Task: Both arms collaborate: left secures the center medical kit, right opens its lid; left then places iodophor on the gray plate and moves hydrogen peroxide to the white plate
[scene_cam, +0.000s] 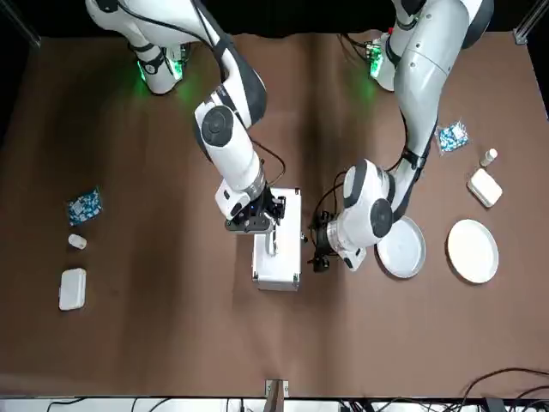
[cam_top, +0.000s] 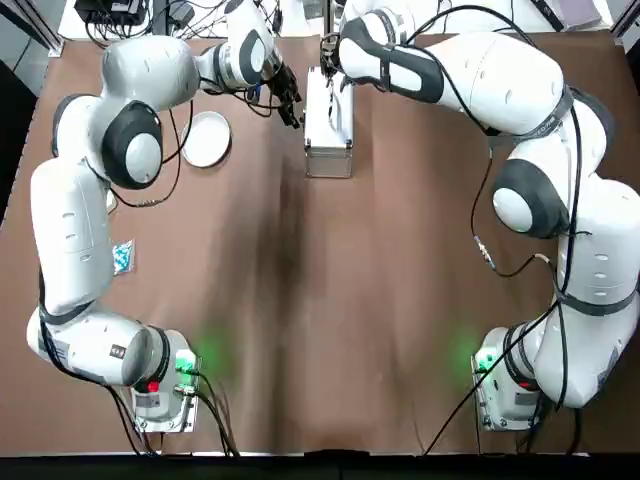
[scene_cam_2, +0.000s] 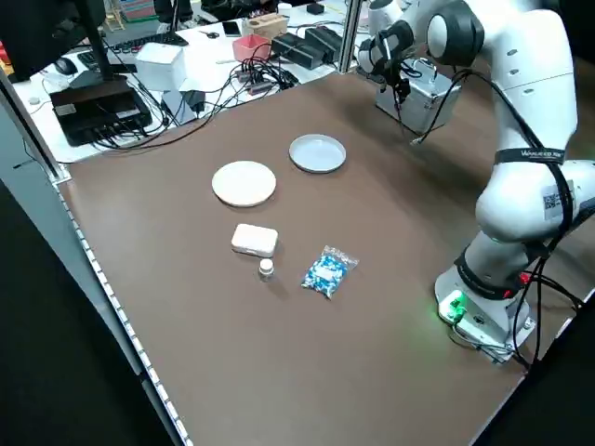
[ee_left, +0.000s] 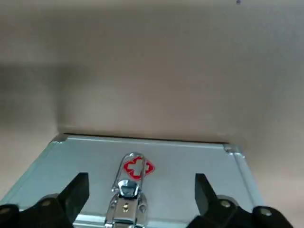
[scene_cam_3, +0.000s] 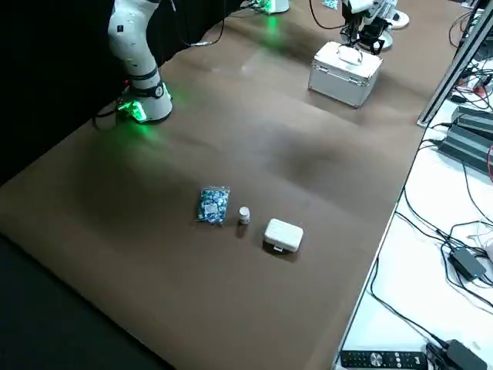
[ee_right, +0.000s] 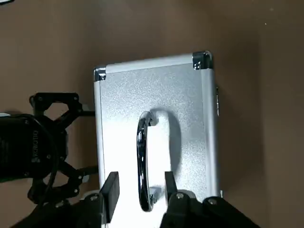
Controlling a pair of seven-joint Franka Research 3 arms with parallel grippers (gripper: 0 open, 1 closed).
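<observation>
Silver metal medical kit [ee_right: 128, 109], near bench's middle. Left wrist view alone shows its red cross. Left gripper [ee_left: 137, 199] at its latch side, fingers apart; right gripper [ee_right: 140, 190] above handle, fingers apart.

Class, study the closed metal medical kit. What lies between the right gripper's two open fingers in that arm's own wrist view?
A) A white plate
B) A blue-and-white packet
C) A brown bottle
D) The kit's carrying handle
D: the shiny handle stands up from the top of the kit, its lower end showing between the right gripper's parted fingers.
</observation>
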